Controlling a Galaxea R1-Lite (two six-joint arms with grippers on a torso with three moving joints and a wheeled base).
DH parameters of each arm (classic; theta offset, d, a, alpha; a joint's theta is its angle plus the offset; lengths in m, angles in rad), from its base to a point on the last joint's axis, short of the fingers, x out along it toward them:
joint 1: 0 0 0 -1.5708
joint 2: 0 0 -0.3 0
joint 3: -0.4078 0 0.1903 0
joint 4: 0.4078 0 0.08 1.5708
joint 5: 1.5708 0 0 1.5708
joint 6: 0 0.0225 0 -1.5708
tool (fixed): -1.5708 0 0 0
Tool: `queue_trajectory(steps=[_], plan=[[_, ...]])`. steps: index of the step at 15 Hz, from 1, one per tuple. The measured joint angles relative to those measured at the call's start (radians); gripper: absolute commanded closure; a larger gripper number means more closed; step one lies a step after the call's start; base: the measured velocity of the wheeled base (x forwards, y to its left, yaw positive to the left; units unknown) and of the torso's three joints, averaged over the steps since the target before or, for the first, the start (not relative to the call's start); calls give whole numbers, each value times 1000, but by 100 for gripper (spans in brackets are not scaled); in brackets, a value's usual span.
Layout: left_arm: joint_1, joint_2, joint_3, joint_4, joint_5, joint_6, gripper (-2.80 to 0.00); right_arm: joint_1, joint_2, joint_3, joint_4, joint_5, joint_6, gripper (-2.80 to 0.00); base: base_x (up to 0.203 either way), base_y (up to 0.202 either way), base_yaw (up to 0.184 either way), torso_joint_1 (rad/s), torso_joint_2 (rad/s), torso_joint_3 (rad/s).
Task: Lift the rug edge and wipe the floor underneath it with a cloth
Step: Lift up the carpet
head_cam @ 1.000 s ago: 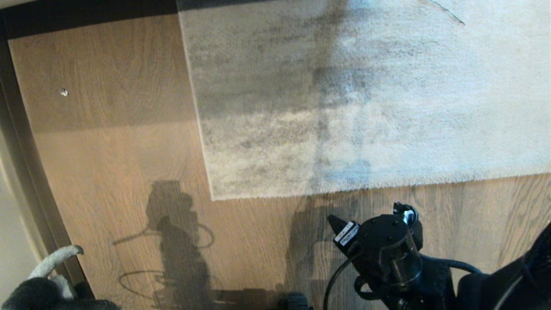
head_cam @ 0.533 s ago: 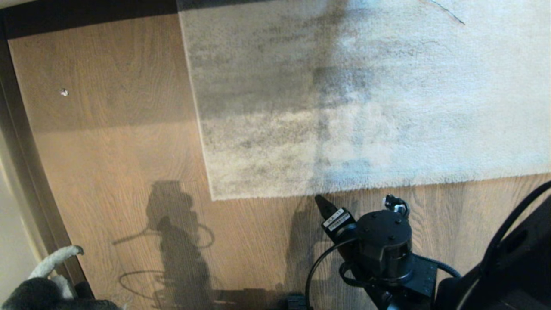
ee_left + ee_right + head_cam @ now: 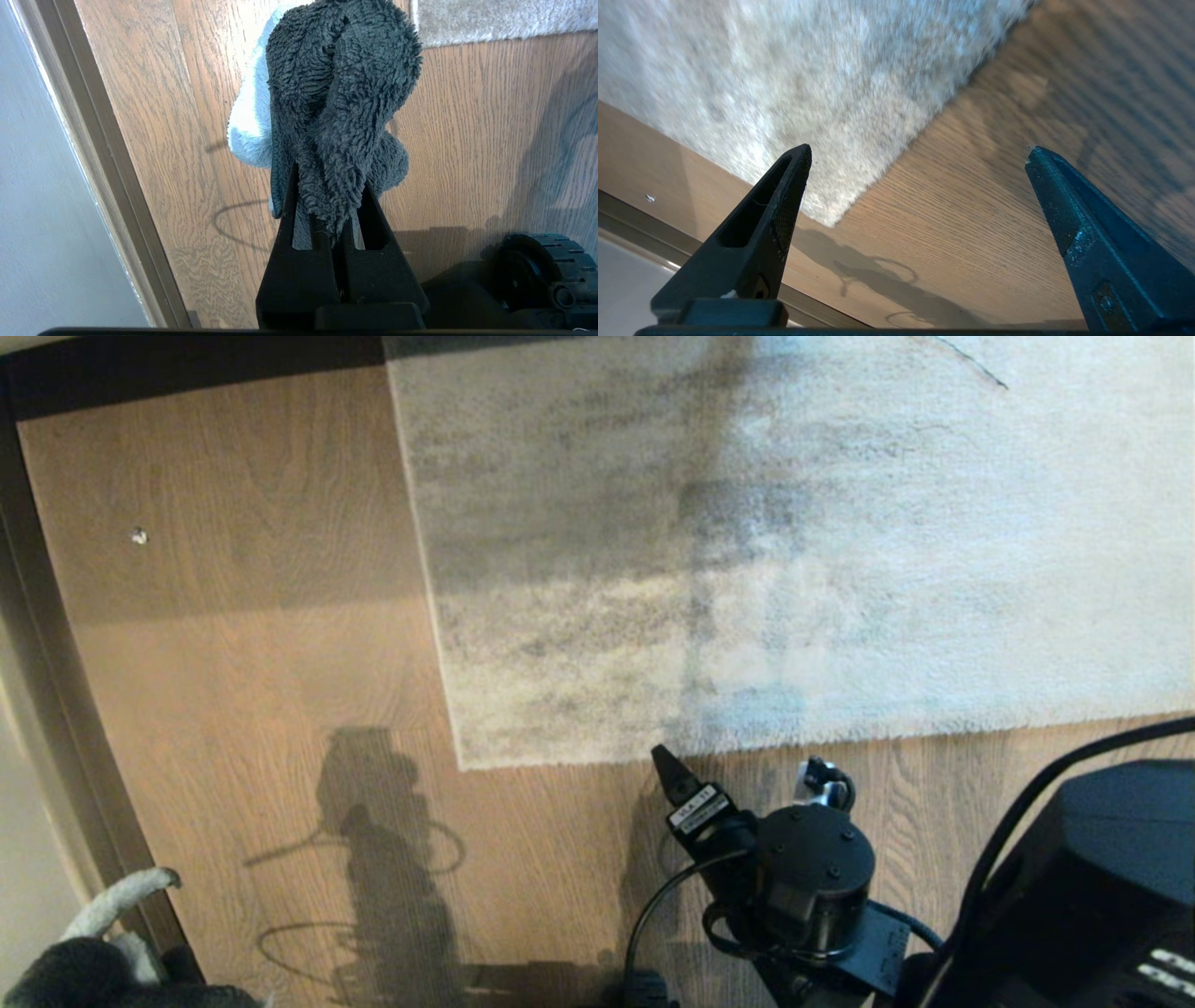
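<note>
The grey mottled rug (image 3: 747, 551) lies flat on the brown wood-grain floor (image 3: 261, 663), its near edge and near-left corner in the head view. My right gripper (image 3: 742, 763) hovers just short of that near edge, open, with nothing between its fingers. The right wrist view shows the same gripper (image 3: 919, 151) spread wide over bare floor (image 3: 971, 219), the rug (image 3: 808, 84) corner just beyond. At the bottom left, my left gripper (image 3: 329, 186) is shut on the dark fuzzy cloth (image 3: 341, 93), which has a pale part; the cloth (image 3: 65, 971) also peeks into the head view.
A dark skirting strip (image 3: 56, 709) runs along the floor's left side, with a pale wall (image 3: 46, 186) beyond it. A small white speck (image 3: 139, 536) lies on the far-left floor. The base's wheel (image 3: 542, 266) sits close to the left gripper.
My right gripper has moved forward and a little left, up to the rug's near edge, and its jaws have spread wider. The left gripper and cloth have not moved.
</note>
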Motion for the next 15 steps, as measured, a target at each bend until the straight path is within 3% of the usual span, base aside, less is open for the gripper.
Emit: queue_trajectory(steps=[7,15], plan=[[0,0,0,0,0,0,0,4,83,-17,-96,3,-82,-280,0,0,0,0,0,0],[0,0,0,0,0,0,0,-6,130,-111,-98,4,-160,-280,0,0,0,0,0,0]])
